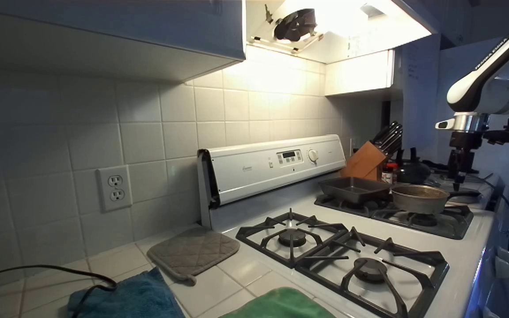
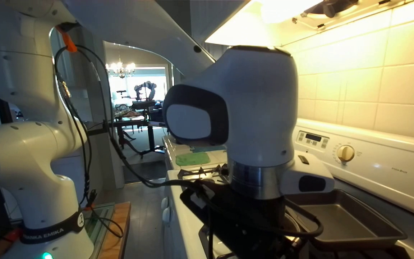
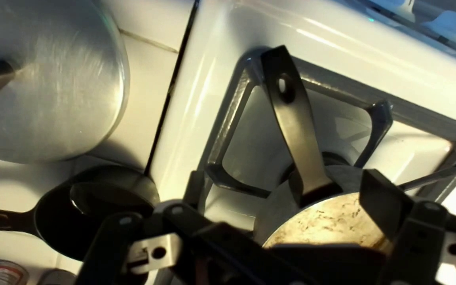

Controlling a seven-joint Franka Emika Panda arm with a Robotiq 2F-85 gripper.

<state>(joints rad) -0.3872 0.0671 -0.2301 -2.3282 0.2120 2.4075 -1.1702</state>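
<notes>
End effector (image 3: 283, 184) near saucepan handle (image 3: 302, 136)

Fingers (image 3: 386, 202): matt black, with bare, smooth metal brackets (image 3: 172, 243) along them. Saucepan (image 3: 323, 225), seen between the fingers in the wrist view: metal, dull grey outer wall, mottled interior. Its handle (image 3: 301, 128), between and ahead of them: dark, smooth, satin sheen; plastic or metal, cannot tell. Grate (image 3: 231, 113), below the fingers: dark metal, patchy shine. Stovetop (image 3: 331, 23), also below them: glossy white, enamel-like. Lid (image 3: 65, 91), left of the fingers: brushed metal, finely scratched. In an exterior view, left of the fingers: knife block (image 1: 362, 161), smooth wood; farther off, pot holder (image 1: 197, 251), matt quilted cloth.
</notes>
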